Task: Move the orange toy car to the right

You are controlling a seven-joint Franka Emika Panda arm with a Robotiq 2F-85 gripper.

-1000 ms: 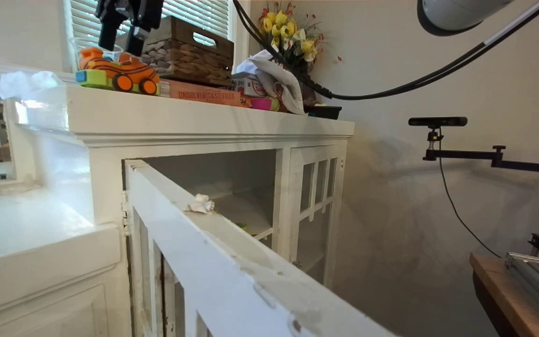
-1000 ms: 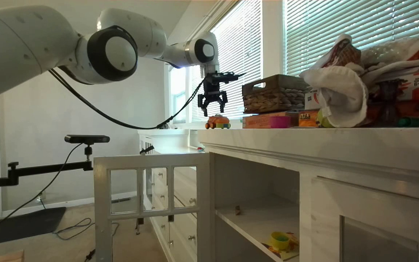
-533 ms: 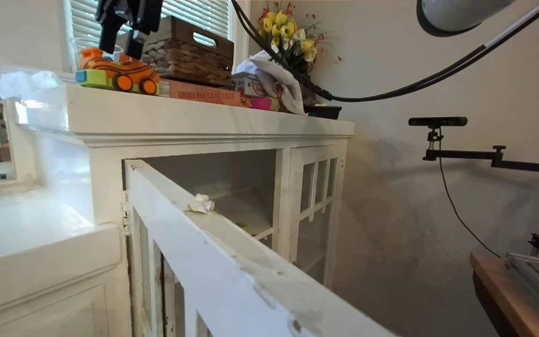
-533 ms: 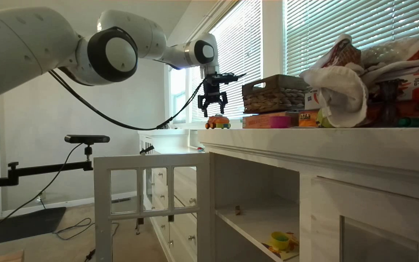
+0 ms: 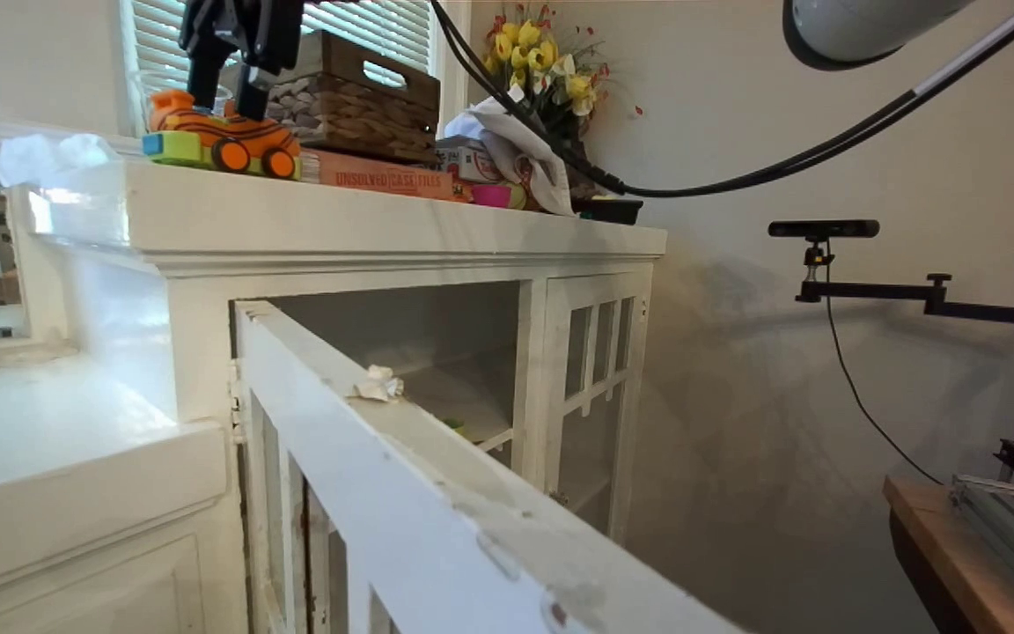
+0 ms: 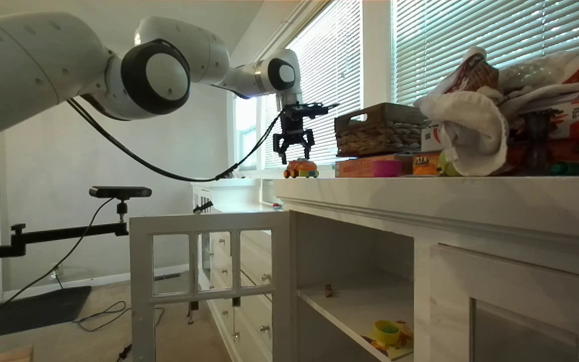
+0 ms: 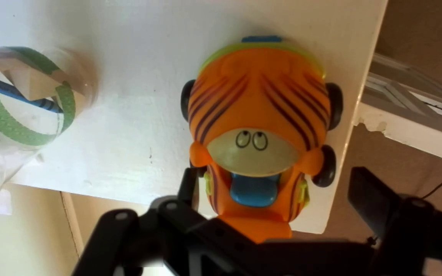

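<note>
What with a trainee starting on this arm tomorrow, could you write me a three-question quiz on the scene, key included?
1. Multiple choice: what is the hand doing at the orange toy car?
A) It is shut on it.
B) It is open, not gripping it.
C) It is shut with nothing in it.

2. True or false: in an exterior view, a cabinet door is swung open.

3. Fill the gap: the flat box reads "UNSOLVED ____ FILES".

Key: 1. B; the wrist view shows it spread wide. 2. True. 3. CASE.
</note>
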